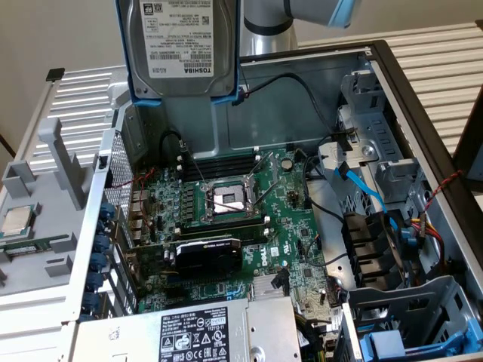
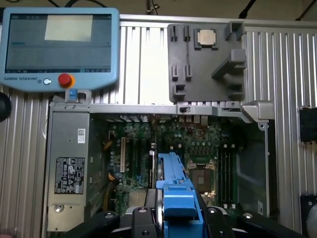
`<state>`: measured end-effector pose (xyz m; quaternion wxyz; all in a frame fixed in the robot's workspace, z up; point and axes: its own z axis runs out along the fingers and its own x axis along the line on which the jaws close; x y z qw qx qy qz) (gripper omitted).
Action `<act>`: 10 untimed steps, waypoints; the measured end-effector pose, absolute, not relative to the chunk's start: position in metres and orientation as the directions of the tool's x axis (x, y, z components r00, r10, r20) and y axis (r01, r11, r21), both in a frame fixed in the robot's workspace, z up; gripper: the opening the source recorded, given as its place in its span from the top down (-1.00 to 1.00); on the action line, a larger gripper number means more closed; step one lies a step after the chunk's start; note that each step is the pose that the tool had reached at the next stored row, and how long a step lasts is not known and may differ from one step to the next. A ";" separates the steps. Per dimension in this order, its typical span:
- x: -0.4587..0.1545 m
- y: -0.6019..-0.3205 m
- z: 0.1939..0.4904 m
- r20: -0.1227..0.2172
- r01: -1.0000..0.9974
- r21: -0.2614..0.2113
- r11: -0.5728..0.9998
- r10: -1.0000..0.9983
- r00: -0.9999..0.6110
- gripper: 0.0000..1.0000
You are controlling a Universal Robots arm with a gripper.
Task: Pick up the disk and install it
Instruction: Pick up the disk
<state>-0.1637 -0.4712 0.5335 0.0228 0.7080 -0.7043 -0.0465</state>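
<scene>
Black fingers [image 2: 143,225] clamped tight on the silver labelled disk in its blue plastic carrier [image 1: 185,47], which hung upright above the open grey computer case [image 1: 302,98].

disk [image 1: 185,49] above open case [image 1: 302,98] | chip [image 1: 19,220] on tray [image 1: 45,253], apparently beside case

Silver disk [image 1: 183,54] — blue carrier [image 2: 178,206], white label [image 1: 185,34]
</scene>
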 end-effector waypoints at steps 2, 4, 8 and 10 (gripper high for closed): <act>-0.161 -0.475 0.534 -0.034 -0.995 0.103 -0.007 -0.999 0.003 0.25; -0.158 -0.478 0.534 -0.034 -0.994 0.106 -0.007 -0.999 0.003 0.25; -0.153 -0.484 0.533 -0.034 -0.994 0.111 -0.007 -0.999 0.003 0.25; -0.153 -0.484 0.534 -0.034 -0.994 0.112 -0.007 -0.999 0.003 0.25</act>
